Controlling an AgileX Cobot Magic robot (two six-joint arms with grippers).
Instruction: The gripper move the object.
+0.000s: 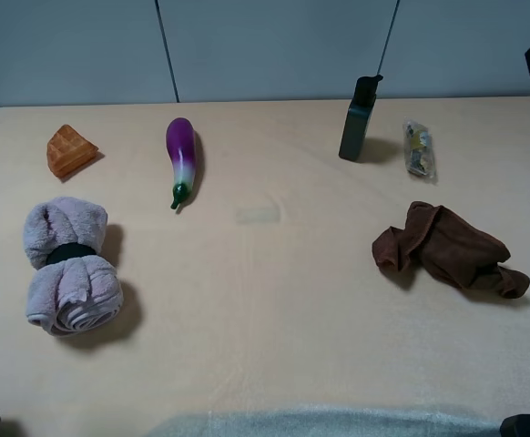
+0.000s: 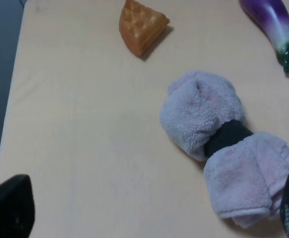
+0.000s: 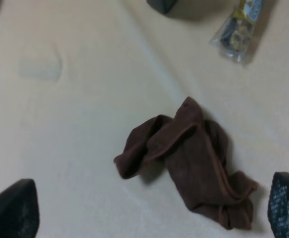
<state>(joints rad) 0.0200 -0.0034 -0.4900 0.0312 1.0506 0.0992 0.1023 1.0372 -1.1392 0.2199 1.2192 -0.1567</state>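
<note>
A rolled lilac towel (image 1: 69, 266) with a black band lies at the left; it also shows in the left wrist view (image 2: 224, 144). A crumpled brown cloth (image 1: 452, 248) lies at the right, also in the right wrist view (image 3: 189, 158). My left gripper (image 2: 150, 208) is open and empty, hovering above the table just short of the towel, its fingertips (image 2: 8, 208) wide apart. My right gripper (image 3: 149, 208) is open and empty, above the table just short of the brown cloth. Only dark bits of the arms show at the exterior view's bottom corners.
An orange waffle wedge (image 1: 69, 150) and a purple eggplant (image 1: 182, 159) lie at the back left. A black upright bottle (image 1: 359, 120) and a clear snack packet (image 1: 419, 148) are at the back right. A grey fabric edge (image 1: 320, 423) runs along the table's front.
</note>
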